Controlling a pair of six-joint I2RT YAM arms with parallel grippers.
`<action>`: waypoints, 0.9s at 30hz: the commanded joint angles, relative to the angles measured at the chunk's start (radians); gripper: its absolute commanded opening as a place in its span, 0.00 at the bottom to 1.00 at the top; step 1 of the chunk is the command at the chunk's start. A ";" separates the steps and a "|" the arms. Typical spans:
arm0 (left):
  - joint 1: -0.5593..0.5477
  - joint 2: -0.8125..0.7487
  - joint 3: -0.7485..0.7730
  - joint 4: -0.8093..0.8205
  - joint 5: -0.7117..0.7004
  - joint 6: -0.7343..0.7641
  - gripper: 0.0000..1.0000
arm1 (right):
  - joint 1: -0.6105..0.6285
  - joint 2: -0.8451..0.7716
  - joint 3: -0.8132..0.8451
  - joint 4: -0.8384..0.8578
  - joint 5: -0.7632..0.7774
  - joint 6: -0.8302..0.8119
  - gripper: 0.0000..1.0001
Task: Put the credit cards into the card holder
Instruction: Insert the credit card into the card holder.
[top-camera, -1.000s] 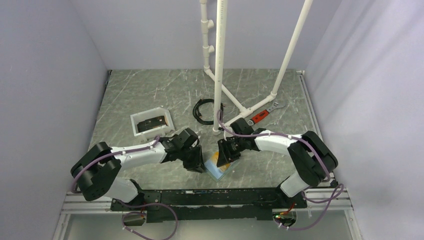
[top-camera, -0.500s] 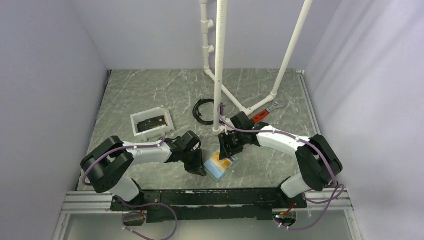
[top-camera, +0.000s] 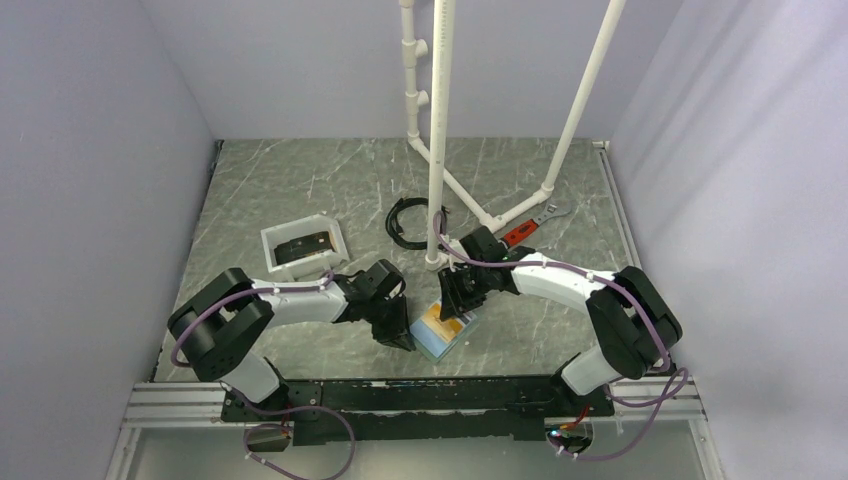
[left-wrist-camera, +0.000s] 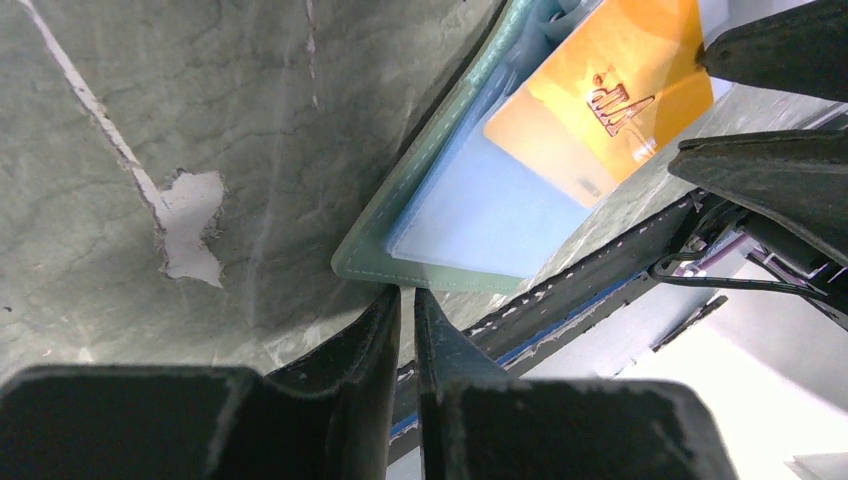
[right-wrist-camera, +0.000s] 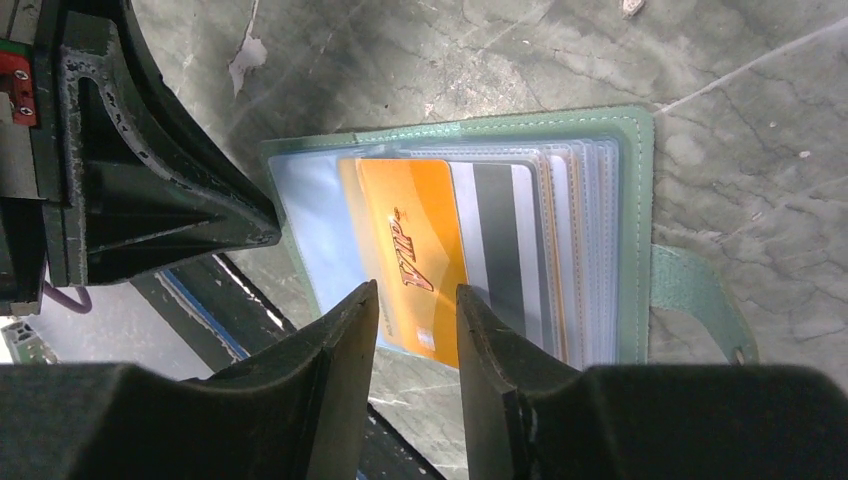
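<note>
At the near table edge, the open grey-green folding card holder (top-camera: 447, 343) lies flat. The left gripper (left-wrist-camera: 407, 296), jaws pressed together and empty, sits at its corner. The right gripper (right-wrist-camera: 415, 296), jaws parted, is nearer the orange plastic credit card (right-wrist-camera: 405, 235) on the holder, whose long axis is in line with the fingers.

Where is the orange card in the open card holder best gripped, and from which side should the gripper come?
Probably across the orange card's two long edges, near the end at the card holder's rim. It lies flat and thin, so its faces are not reachable; come from above, where the right gripper hangs with jaws open.
</note>
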 joint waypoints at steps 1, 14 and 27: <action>-0.003 0.035 0.015 -0.010 -0.052 0.020 0.18 | -0.001 -0.022 -0.008 0.028 0.043 -0.020 0.38; -0.003 0.031 0.015 -0.022 -0.058 0.027 0.18 | 0.012 0.005 -0.017 0.050 0.027 -0.011 0.37; -0.004 -0.001 0.010 -0.049 -0.073 0.025 0.18 | 0.059 -0.020 -0.084 0.214 -0.165 0.122 0.34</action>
